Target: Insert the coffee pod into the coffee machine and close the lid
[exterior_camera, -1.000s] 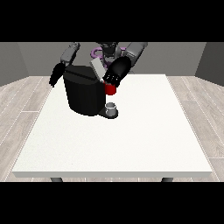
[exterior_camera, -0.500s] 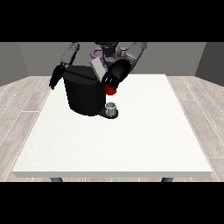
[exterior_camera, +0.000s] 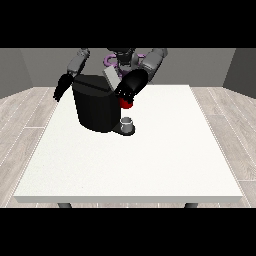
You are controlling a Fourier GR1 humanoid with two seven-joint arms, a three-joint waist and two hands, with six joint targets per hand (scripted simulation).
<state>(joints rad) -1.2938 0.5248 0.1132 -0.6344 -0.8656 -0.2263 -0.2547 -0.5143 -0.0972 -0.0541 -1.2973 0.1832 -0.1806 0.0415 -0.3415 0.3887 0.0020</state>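
In the upper middle of the frame the black coffee machine (exterior_camera: 96, 107) stands on the white table (exterior_camera: 150, 160), and the hand at the view's right (exterior_camera: 129, 89) hovers against its top right corner, just above a red thing at the machine (exterior_camera: 127, 103). Whether that hand's fingers are spread or curled round anything I cannot tell. The hand at the view's left (exterior_camera: 62, 89) hangs beside the machine's far side, at the upper left; its fingers are too small to read as well. A small grey thing (exterior_camera: 127, 122) sits on the machine's base, below the red thing; I cannot say it is the pod. A pale flap (exterior_camera: 112, 77) slants up behind the machine's top, so I judge the lid not yet closed, and insertion unconfirmed.
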